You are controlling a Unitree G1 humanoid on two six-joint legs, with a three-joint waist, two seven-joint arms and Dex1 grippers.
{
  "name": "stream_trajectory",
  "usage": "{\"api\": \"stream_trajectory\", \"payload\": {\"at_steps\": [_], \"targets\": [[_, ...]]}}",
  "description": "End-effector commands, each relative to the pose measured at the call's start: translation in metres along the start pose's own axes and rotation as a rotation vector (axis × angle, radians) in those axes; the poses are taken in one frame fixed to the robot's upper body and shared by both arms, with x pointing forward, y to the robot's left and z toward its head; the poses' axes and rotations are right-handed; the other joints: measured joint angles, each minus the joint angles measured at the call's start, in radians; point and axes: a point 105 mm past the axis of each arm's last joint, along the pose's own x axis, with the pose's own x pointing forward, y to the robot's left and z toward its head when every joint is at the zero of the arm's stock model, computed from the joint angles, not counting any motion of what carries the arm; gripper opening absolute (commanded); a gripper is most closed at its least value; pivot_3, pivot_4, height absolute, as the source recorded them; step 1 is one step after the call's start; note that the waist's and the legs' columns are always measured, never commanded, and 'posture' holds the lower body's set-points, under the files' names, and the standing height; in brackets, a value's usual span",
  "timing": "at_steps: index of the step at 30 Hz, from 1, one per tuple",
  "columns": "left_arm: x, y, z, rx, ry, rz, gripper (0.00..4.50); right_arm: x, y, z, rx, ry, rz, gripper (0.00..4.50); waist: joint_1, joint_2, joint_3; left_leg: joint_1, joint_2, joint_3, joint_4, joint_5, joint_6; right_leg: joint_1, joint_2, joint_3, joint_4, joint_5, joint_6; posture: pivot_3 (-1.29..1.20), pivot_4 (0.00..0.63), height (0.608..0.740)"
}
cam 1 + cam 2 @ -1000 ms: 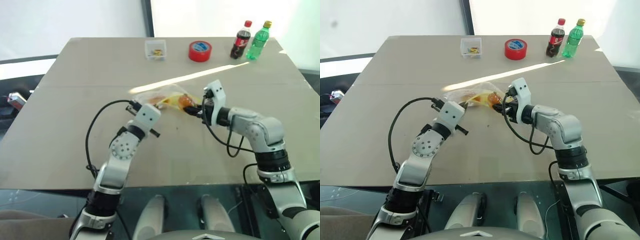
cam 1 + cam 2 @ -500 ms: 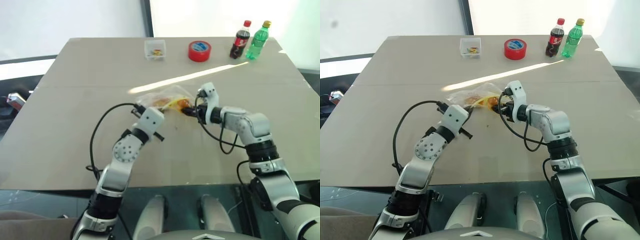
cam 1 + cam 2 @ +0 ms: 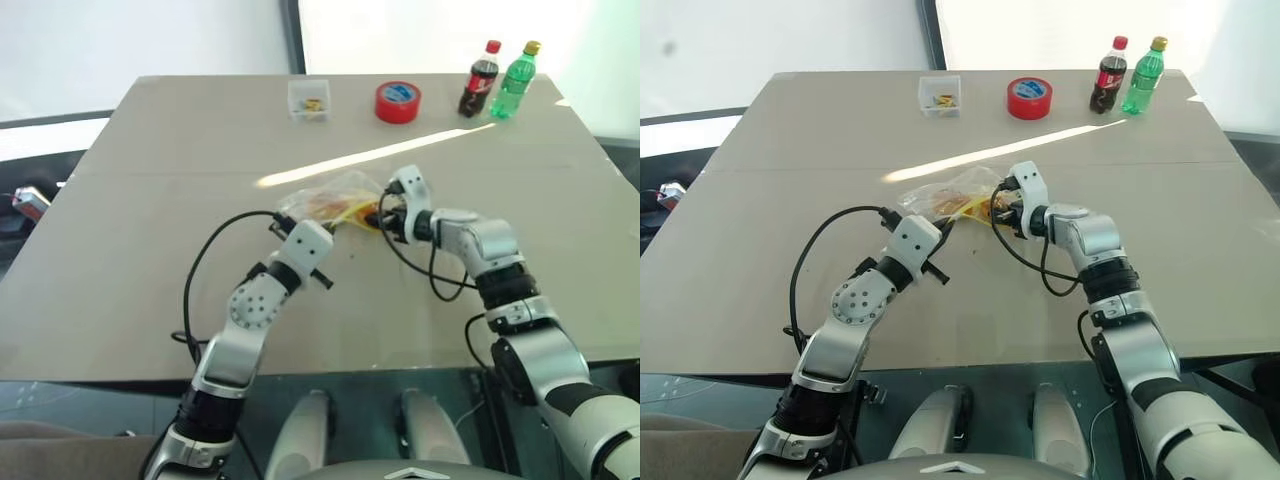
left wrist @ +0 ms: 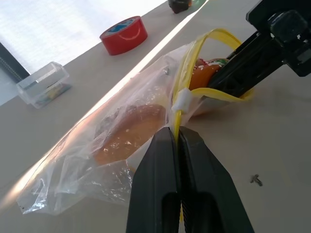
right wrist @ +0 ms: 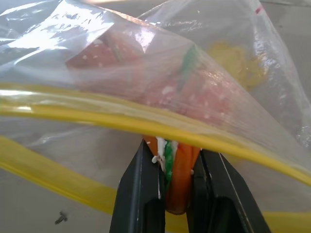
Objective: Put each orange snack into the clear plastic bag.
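Observation:
The clear plastic bag (image 3: 322, 203) lies crinkled mid-table, its yellow seal strip (image 4: 214, 92) bowed open into a loop. My left gripper (image 4: 176, 135) is shut on that strip at one end of the mouth. One orange snack (image 4: 130, 130) lies inside the bag. My right gripper (image 5: 174, 149) is shut on the other orange snack (image 5: 179, 187), which has green and white markings. It holds the snack at the open mouth between the two yellow strips, seen in the left wrist view as an orange lump (image 4: 206, 75). In the head views my right gripper (image 3: 376, 214) meets the bag's right end.
Along the far edge stand a small clear box (image 3: 309, 99), a red tape roll (image 3: 398, 101), a cola bottle (image 3: 481, 79) and a green bottle (image 3: 513, 80). A tiny screw (image 4: 256, 179) lies on the table near the bag.
My right gripper has moved left and forward with its snack, from beside the bag into its open mouth. The left gripper has kept its hold and place.

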Motion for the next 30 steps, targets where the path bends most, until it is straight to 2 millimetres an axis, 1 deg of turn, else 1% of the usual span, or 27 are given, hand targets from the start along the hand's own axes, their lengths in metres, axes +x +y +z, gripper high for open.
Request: {"api": "stream_trajectory", "payload": {"at_steps": [1, 2, 3, 4, 8, 10, 12, 17, 20, 22, 24, 26, 28, 30], "targets": [[-0.002, 0.000, 0.013, 0.006, -0.055, -0.004, 0.00, 0.001, 0.000, 0.023, -0.049, -0.082, -0.020, 0.23, 0.000, 0.000, 0.000, 0.000, 0.000, 0.000, 0.000, 0.000, 0.000, 0.000, 0.000, 0.000, 0.000, 0.000, 0.000, 0.00, 0.150, 0.740], [-0.002, 0.000, 0.012, 0.005, -0.055, -0.005, 0.00, 0.001, 0.000, 0.026, -0.051, -0.101, -0.021, 0.64, 0.000, 0.000, 0.000, 0.000, 0.000, 0.000, 0.000, 0.000, 0.000, 0.000, 0.000, 0.000, 0.000, 0.000, 0.000, 0.00, 0.150, 0.740], [-0.001, 0.000, 0.012, 0.004, -0.055, -0.006, 0.00, 0.001, 0.000, 0.029, -0.057, -0.118, -0.021, 1.17, 0.000, 0.000, 0.000, 0.000, 0.000, 0.000, 0.000, 0.000, 0.000, 0.000, 0.000, 0.000, 0.000, 0.000, 0.000, 0.00, 0.150, 0.740], [-0.001, -0.001, 0.012, 0.002, -0.056, -0.005, 0.00, 0.000, 0.002, 0.029, -0.075, -0.123, -0.007, 1.51, 0.000, 0.000, 0.000, 0.000, 0.000, 0.000, 0.000, 0.000, 0.000, 0.000, 0.000, 0.000, 0.000, 0.000, 0.000, 0.00, 0.150, 0.740], [0.000, 0.000, 0.012, -0.010, -0.055, 0.004, 0.00, -0.004, 0.005, 0.025, -0.121, -0.113, 0.007, 3.50, 0.001, 0.000, 0.000, 0.000, 0.000, 0.000, 0.000, 0.000, 0.000, 0.000, 0.000, 0.000, 0.000, 0.000, 0.000, 0.00, 0.150, 0.740], [-0.001, 0.000, 0.011, -0.023, -0.051, 0.012, 0.00, -0.009, 0.005, 0.020, -0.159, -0.093, 0.011, 4.30, 0.002, 0.000, 0.000, 0.000, 0.000, 0.000, 0.000, 0.000, 0.000, 0.000, 0.000, 0.000, 0.000, 0.000, 0.000, 0.00, 0.150, 0.740], [-0.001, 0.001, 0.009, -0.040, -0.044, 0.024, 0.00, -0.016, 0.007, 0.016, -0.193, -0.080, 0.027, 4.30, 0.003, 0.000, 0.000, 0.000, 0.000, 0.000, 0.000, 0.000, 0.000, 0.000, 0.000, 0.000, 0.000, 0.000, 0.000, 0.00, 0.150, 0.740], [-0.001, 0.002, 0.008, -0.042, -0.041, 0.028, 0.00, -0.040, 0.015, 0.019, -0.240, -0.091, 0.066, 4.30, 0.002, 0.000, 0.000, 0.000, 0.000, -0.002, 0.000, 0.000, 0.000, 0.000, 0.000, 0.000, 0.000, 0.000, 0.000, 0.00, 0.150, 0.740], [-0.001, 0.003, 0.007, -0.045, -0.040, 0.027, 0.00, -0.057, 0.015, 0.009, -0.274, -0.057, 0.094, 4.30, 0.002, 0.000, 0.000, 0.000, 0.000, -0.003, 0.000, 0.000, 0.000, 0.000, 0.000, 0.000, 0.000, 0.000, 0.000, 0.00, 0.150, 0.740], [-0.001, 0.003, 0.006, -0.049, -0.039, 0.028, 0.00, -0.065, 0.009, 0.000, -0.294, -0.027, 0.086, 4.30, 0.003, 0.000, 0.000, 0.000, 0.000, -0.003, 0.000, 0.000, 0.000, 0.001, 0.000, 0.000, -0.001, 0.000, 0.000, 0.00, 0.150, 0.740], [-0.002, 0.004, 0.006, -0.051, -0.037, 0.030, 0.00, -0.075, -0.003, -0.008, -0.341, 0.016, 0.054, 4.30, 0.004, 0.000, 0.000, 0.000, 0.000, -0.002, 0.000, 0.000, 0.000, 0.001, -0.001, -0.001, -0.002, 0.000, 0.000, 0.00, 0.150, 0.740], [-0.003, 0.005, 0.005, -0.056, -0.033, 0.031, 0.00, -0.082, -0.023, -0.013, -0.441, 0.062, -0.035, 4.30, 0.004, 0.000, 0.000, 0.000, 0.000, -0.002, 0.000, 0.000, 0.000, 0.001, -0.001, 0.000, -0.002, 0.000, 0.000, 0.00, 0.150, 0.740], [-0.003, 0.005, 0.004, -0.059, -0.032, 0.032, 0.00, -0.083, -0.032, -0.014, -0.514, 0.077, -0.082, 4.30, 0.003, 0.000, 0.000, 0.000, 0.000, 0.000, 0.000, 0.000, 0.000, 0.001, -0.001, -0.001, -0.002, 0.000, 0.000, 0.00, 0.150, 0.740], [-0.002, 0.004, 0.004, -0.061, -0.032, 0.031, 0.00, -0.079, -0.038, -0.010, -0.611, 0.060, -0.133, 4.30, 0.002, 0.000, 0.000, 0.000, 0.000, 0.001, 0.000, 0.000, 0.000, 0.001, 0.000, -0.001, -0.002, 0.000, 0.000, 0.00, 0.150, 0.740]]}}
